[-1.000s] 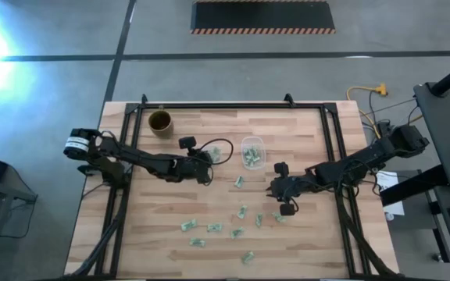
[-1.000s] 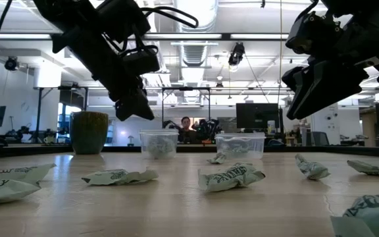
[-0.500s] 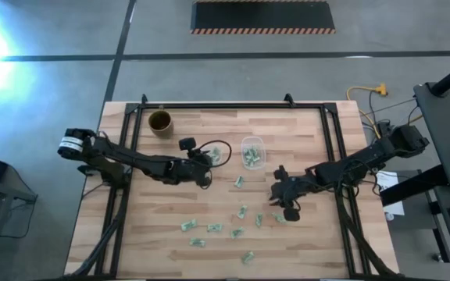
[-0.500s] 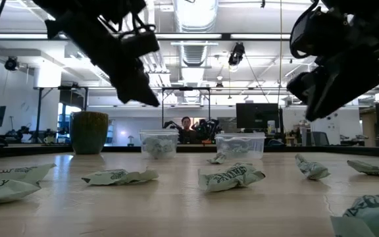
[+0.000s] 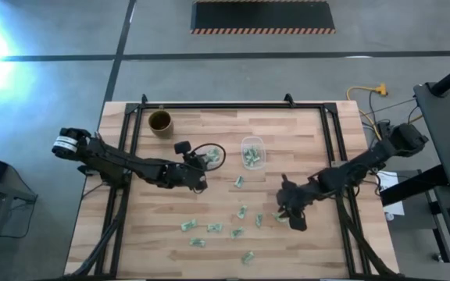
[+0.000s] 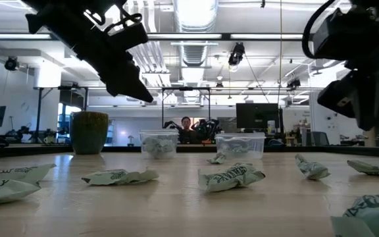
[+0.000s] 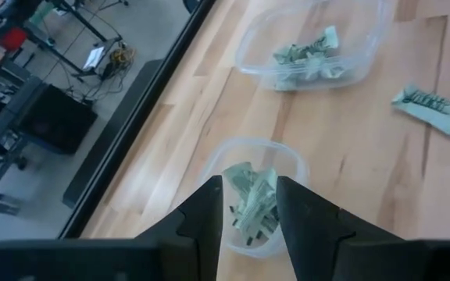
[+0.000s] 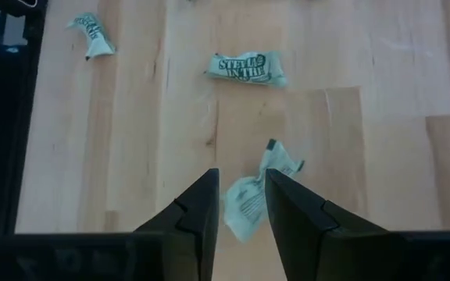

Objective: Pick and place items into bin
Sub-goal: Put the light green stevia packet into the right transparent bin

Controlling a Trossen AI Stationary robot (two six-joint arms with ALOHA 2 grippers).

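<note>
Several small green-and-white wrappers lie on the wooden table [image 5: 311,140], among them one [image 5: 239,182] at the middle and one [image 5: 248,256] near the front edge. Two clear tubs hold more wrappers: a small one [image 7: 250,197] and a larger one [image 7: 312,43]. My left gripper [image 7: 249,209] hangs open above the small tub's near-left side [image 5: 198,170]. My right gripper [image 8: 241,204] is open and tipped down over a crumpled wrapper [image 8: 255,195] that lies flat on the table [image 5: 280,219]; it touches nothing.
A brown round cup [image 5: 159,122] stands at the far left. More wrappers [image 8: 248,68] [image 8: 91,35] lie past my right gripper, and one [image 7: 432,109] lies beside the larger tub. A black frame [image 5: 225,105] runs along the table's far edge and both sides.
My left gripper has risen a little. My right gripper has swung toward the near edge and rolled, and now hangs over a wrapper right of the middle.
</note>
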